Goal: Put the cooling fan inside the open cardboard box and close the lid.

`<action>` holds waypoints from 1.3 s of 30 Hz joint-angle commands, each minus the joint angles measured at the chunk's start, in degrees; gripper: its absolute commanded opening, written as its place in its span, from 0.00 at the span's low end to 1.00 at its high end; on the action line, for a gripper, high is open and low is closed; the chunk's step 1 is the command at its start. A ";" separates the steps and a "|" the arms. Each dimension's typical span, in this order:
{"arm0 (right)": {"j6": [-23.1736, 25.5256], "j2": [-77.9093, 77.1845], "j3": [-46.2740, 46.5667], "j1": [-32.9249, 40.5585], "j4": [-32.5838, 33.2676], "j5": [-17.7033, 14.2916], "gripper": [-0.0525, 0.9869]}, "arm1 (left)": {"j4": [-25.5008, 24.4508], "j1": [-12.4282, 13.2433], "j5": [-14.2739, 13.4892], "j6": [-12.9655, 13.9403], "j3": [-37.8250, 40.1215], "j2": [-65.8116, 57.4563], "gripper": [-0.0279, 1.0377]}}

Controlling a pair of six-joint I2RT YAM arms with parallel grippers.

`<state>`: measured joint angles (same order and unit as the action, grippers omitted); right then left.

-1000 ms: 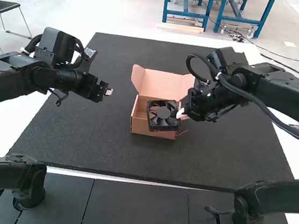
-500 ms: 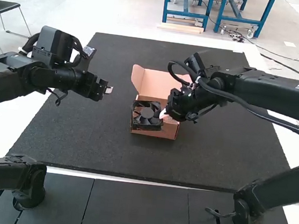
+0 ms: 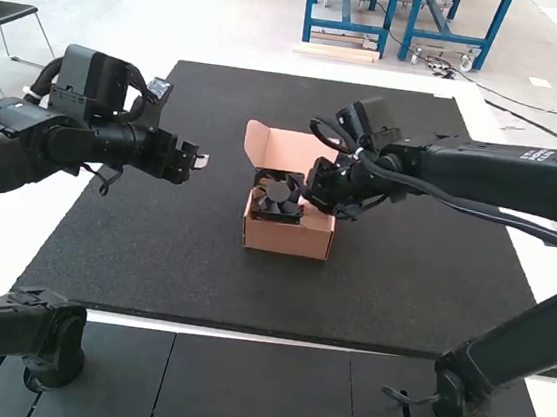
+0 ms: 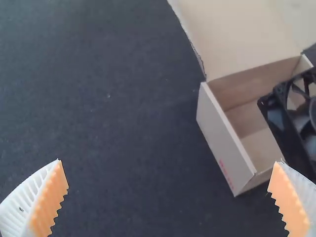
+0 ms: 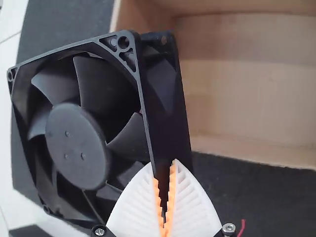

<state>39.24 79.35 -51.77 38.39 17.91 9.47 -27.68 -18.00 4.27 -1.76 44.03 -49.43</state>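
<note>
Cooling fan (image 3: 278, 194) hangs on edge over the open cardboard box (image 3: 287, 238), frame pinched tight in the right tool (image 5: 163, 190); left tool (image 3: 195, 160) gapes wide nearby. Tip it flat, clear the walls, then release.

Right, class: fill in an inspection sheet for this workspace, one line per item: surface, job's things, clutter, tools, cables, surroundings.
Surface: black mat, bare around the box.
Job's things: cardboard box open, lid standing up on the far side; cooling fan on edge at the box's opening.
Clutter: nothing seen.
Tools: right tool shut on the fan's frame; left tool open, empty, above the mat beside the box.
Cables: black cable looped at the right arm's wrist.
Surroundings: white table around the mat.
</note>
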 commanded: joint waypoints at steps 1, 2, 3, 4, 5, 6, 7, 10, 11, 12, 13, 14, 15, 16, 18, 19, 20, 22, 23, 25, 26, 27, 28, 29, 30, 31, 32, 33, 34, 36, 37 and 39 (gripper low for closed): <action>-0.75 -0.07 0.53 -1.92 -1.39 -3.32 0.03 | 0.08 0.33 -0.41 -0.44 0.00 1.27 0.93; -1.28 -0.07 0.79 -2.36 -1.65 -3.50 0.03 | 0.00 0.33 -0.41 -0.61 0.00 1.44 0.93; -1.36 -0.16 1.14 -2.71 -1.74 -3.76 0.03 | 0.00 0.33 -0.41 -0.88 -0.09 1.62 0.93; -1.71 -0.07 1.58 -3.24 -2.09 -3.94 0.03 | -0.09 0.33 -0.41 -1.05 -0.17 1.88 0.93; -1.89 -0.07 1.93 -3.59 -2.36 -4.29 0.03 | -0.18 0.33 -0.41 -1.23 -0.52 2.06 0.93; -1.89 -0.16 2.20 -4.03 -2.62 -4.55 0.03 | -0.27 0.33 -0.41 -1.49 -0.79 2.41 0.93; -2.24 -0.16 2.46 -4.38 -3.15 -4.99 0.03 | -0.27 0.33 -0.41 -1.49 -1.14 2.76 0.93; -2.68 -0.07 2.55 -5.08 -4.03 -5.08 0.03 | -0.36 0.25 -0.41 -1.49 -2.02 3.81 0.93; -2.77 -0.07 2.55 -5.17 -4.38 -5.34 0.03 | -0.44 0.25 -0.41 -1.49 -2.19 4.08 0.93; -2.86 -0.07 2.55 -5.26 -4.64 -5.34 0.03 | -0.53 0.25 -0.41 -1.49 -2.37 4.25 0.93; -2.86 -0.16 2.55 -5.26 -4.73 -5.26 0.03 | -0.53 0.25 -0.41 -1.49 -2.37 4.25 0.93; -2.86 -0.07 2.55 -5.26 -4.73 -5.26 0.03 | -0.71 0.25 -0.41 -1.49 -2.28 4.34 0.93; -2.86 -0.07 2.55 -5.26 -4.82 -5.26 0.03 | -0.79 0.33 -0.41 -1.49 -2.28 4.34 0.93; -2.95 -0.07 2.64 -5.26 -4.90 -5.26 0.03 | -0.79 0.33 -0.41 -1.49 -2.28 4.34 0.93; -3.03 -0.07 2.55 -5.17 -5.17 -5.26 0.03 | -0.88 0.33 -0.41 -1.84 -2.37 4.34 0.93; -3.12 -0.07 2.64 -5.17 -5.34 -5.17 0.03 | -1.06 0.33 -0.41 -2.11 -2.37 4.43 0.93; -3.21 0.01 2.55 -5.17 -5.34 -5.08 0.03 | -1.23 0.25 -0.41 -2.46 -2.37 4.43 0.93; -3.38 0.63 2.46 -5.17 -5.26 -4.73 0.03 | -1.67 0.16 -0.41 -2.55 -2.37 4.52 0.93; -3.47 0.80 2.29 -5.17 -5.26 -4.55 0.03 | -1.85 0.07 -0.41 -2.55 -2.37 4.52 0.93; -4.26 1.16 1.85 -5.17 -4.99 -4.38 0.03 | -2.03 0.07 -0.41 -2.46 -2.37 4.61 0.93; -4.79 1.24 1.58 -5.26 -4.99 -4.29 0.03 | -2.20 0.07 -0.41 -2.46 -2.37 4.61 0.93; -4.97 1.42 1.14 -5.26 -4.64 -4.20 0.03 | -2.29 0.07 -0.41 -2.46 -2.37 4.61 0.93; -5.05 1.60 0.79 -5.26 -4.46 -4.03 0.03 | -2.29 0.07 -0.41 -2.46 -2.37 4.69 0.93; -5.23 1.86 0.44 -5.26 -4.29 -3.94 0.03 | -2.29 0.07 -0.41 -2.46 -2.37 4.78 0.93; -5.41 2.12 0.09 -5.26 -4.11 -3.76 0.03 | -2.29 0.07 -0.41 -2.55 -2.37 4.96 0.93; -5.49 2.47 -0.26 -5.26 -4.03 -3.41 0.03 | -2.29 0.07 -0.49 -2.55 -2.37 5.04 0.93; -5.49 2.83 -0.61 -5.26 -3.94 -3.06 0.03 | -2.29 0.07 -0.41 -2.55 -2.46 5.13 0.93; -5.58 3.27 -1.05 -5.26 -3.85 -2.88 0.03 | -2.29 0.07 -0.41 -2.64 -2.46 5.13 0.93; -5.76 3.79 -1.49 -5.26 -3.85 -2.88 0.03 | -2.29 0.07 -0.41 -2.64 -2.46 5.13 0.93; -5.93 4.67 -2.46 -5.26 -3.76 -2.71 0.03 | -2.29 -0.11 -0.41 -2.64 -2.46 5.13 0.93; -6.02 5.02 -2.90 -5.26 -3.76 -2.71 0.03 | -2.29 0.07 -0.41 -2.72 -2.46 5.13 0.93; -6.20 5.99 -3.95 -5.26 -3.23 -2.53 0.03 | -2.38 0.07 -0.41 -2.72 -2.46 5.13 0.93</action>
<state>33.85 85.08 -52.71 33.63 14.81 5.82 -30.22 -18.00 4.27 -3.95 41.34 -45.32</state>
